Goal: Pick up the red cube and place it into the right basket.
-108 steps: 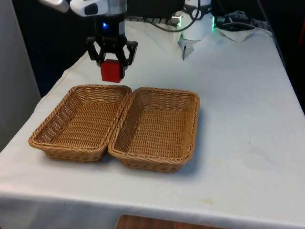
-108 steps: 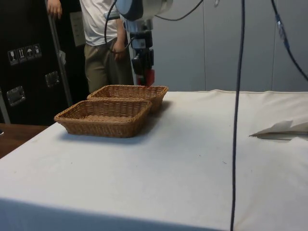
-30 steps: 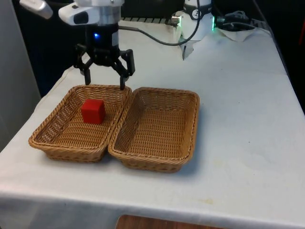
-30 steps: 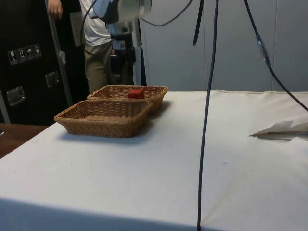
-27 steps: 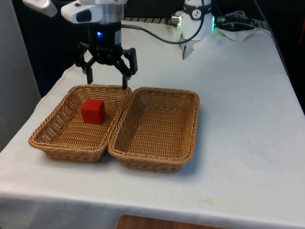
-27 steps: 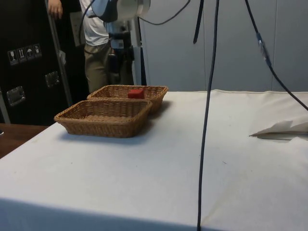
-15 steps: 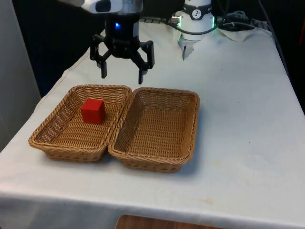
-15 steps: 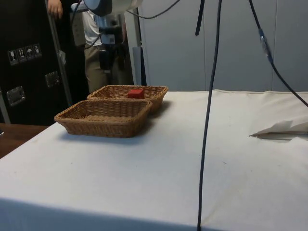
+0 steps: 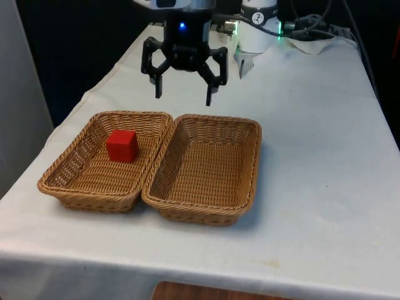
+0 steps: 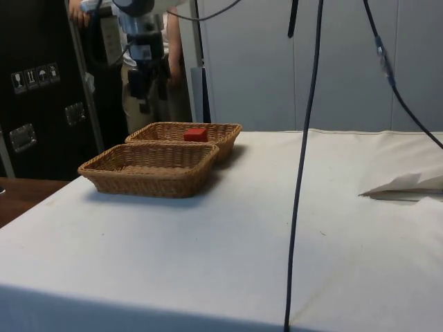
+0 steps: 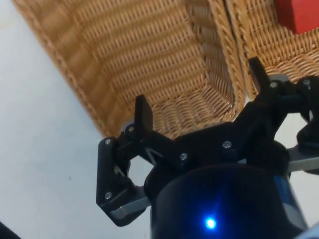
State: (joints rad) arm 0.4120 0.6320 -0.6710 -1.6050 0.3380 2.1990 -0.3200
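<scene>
The red cube lies inside the wicker basket on the front view's left; it also shows as a red block in the far basket of the side view and at a corner of the wrist view. A second wicker basket sits beside it on the front view's right with nothing in it. My gripper hangs open and holds nothing, above the table just behind the baskets' far rims, near where the two baskets meet. In the wrist view its fingers are spread wide over the basket's end wall.
The two baskets touch side by side near the table's front. White cloth stretches to the front view's right. A crumpled white sheet lies on the table in the side view. A person stands behind the baskets there.
The open gripper has risen and moved toward the front view's right, from over the left basket's far rim to behind the seam between the baskets. The cube stays in the left basket.
</scene>
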